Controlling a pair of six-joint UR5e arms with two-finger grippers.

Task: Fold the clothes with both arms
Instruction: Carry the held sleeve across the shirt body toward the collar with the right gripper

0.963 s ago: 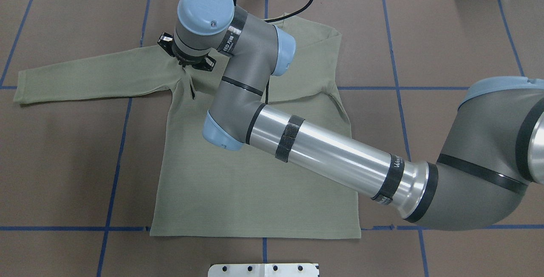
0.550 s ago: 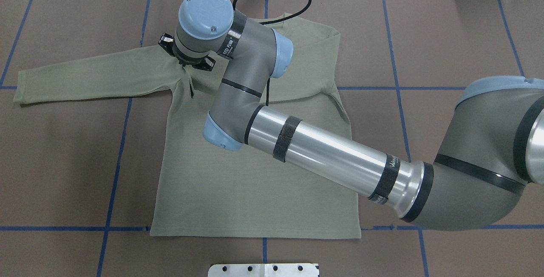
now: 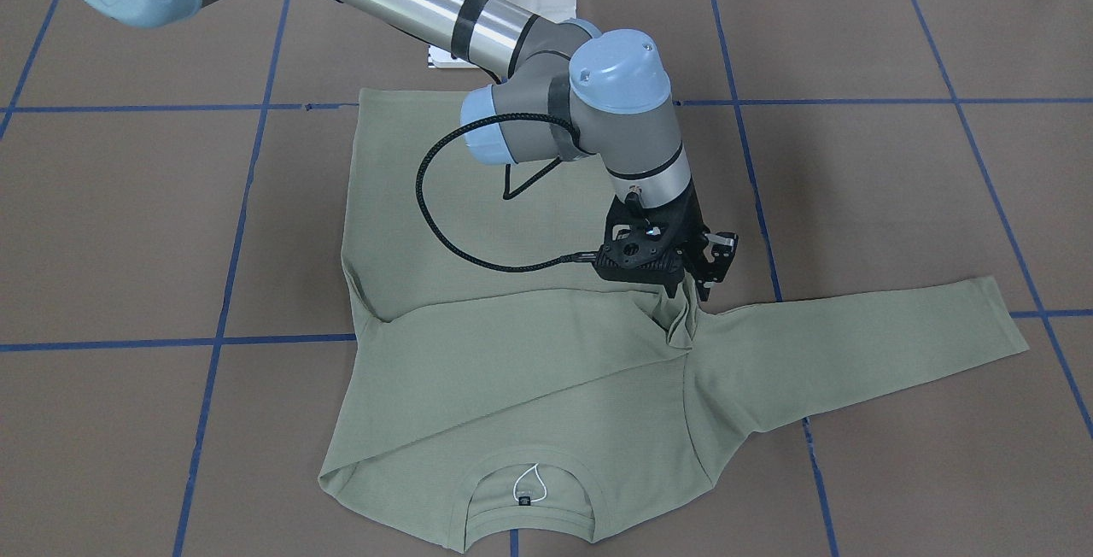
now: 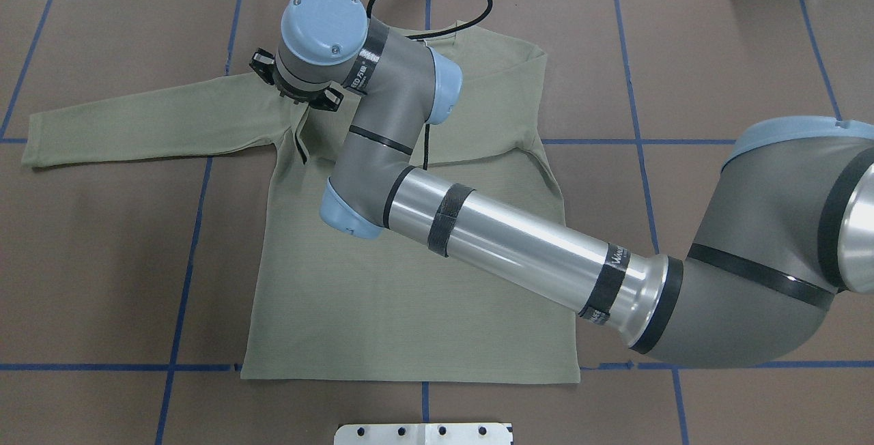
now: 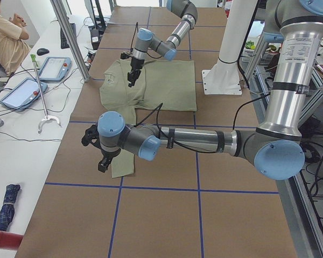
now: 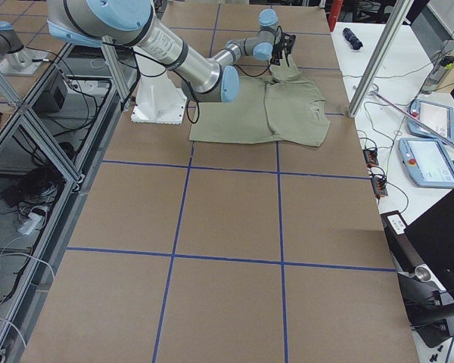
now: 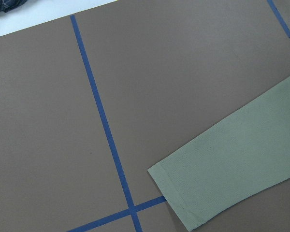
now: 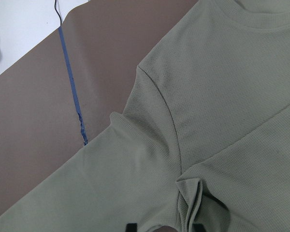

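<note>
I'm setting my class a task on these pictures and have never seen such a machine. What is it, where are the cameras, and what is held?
Two robot arms work at a brown table marked with blue tape. A green long-sleeved shirt lies spread, one sleeve folded in. Views: above, opposite, both table ends, and one camera per wrist. The right gripper pinches cloth at the outstretched sleeve's armpit. The left gripper hangs near that sleeve's cuff, open.

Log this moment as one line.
stage: sleeve fold | right end effector: pinching sage-green shirt at underarm | left end effector: near sleeve cuff, open
</note>
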